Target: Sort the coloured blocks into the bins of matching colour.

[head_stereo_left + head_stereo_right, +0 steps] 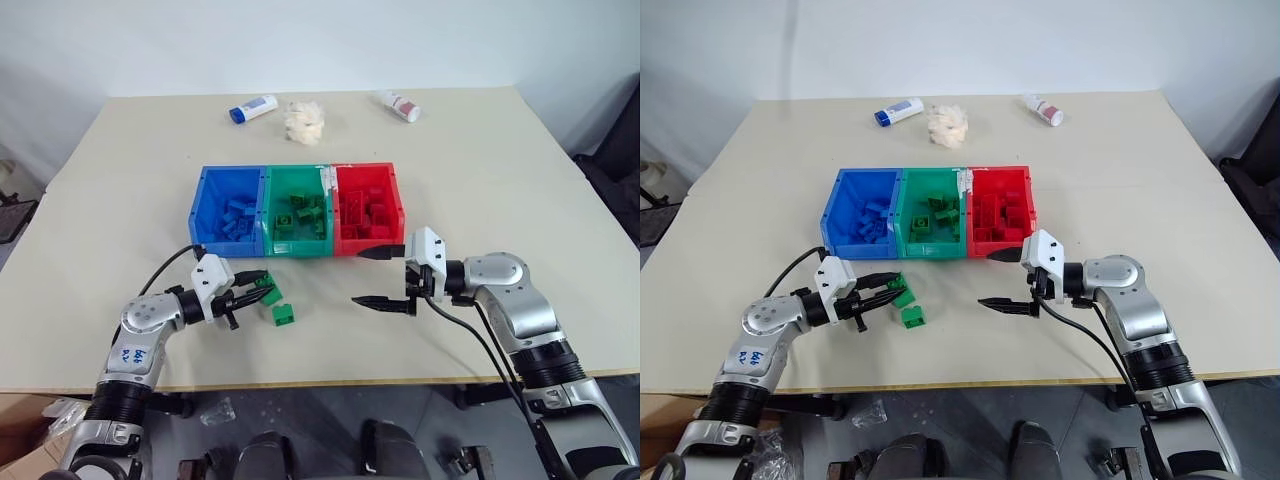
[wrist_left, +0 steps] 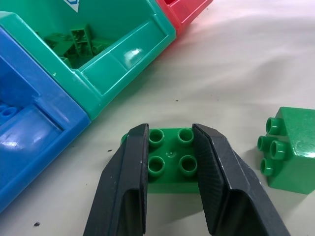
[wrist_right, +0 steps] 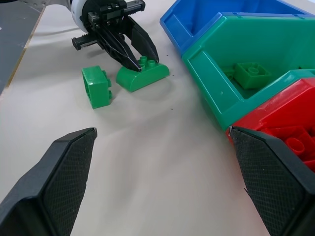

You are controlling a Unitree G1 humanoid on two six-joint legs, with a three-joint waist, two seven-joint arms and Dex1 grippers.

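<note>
Three joined bins stand mid-table: blue (image 1: pixel 200 196), green (image 1: pixel 297 249) and red (image 1: pixel 393 200), each with several bricks of its own colour inside. In front of the green bin a green block with a rounded edge (image 2: pixel 171 157) rests on the table. My left gripper (image 1: pixel 258 287) is shut on it, a finger on either side of its studs. A second, square green block (image 1: pixel 284 314) lies on its side just beside it, free. My right gripper (image 1: pixel 357 277) hangs open and wide in front of the red bin, with nothing between its fingers.
At the table's far side lie a white bottle with a blue cap (image 1: pixel 253 108), a crumpled white tissue (image 1: pixel 305 122) and a white bottle with a red label (image 1: pixel 401 105). Bare tabletop stretches between the two grippers and around the bins.
</note>
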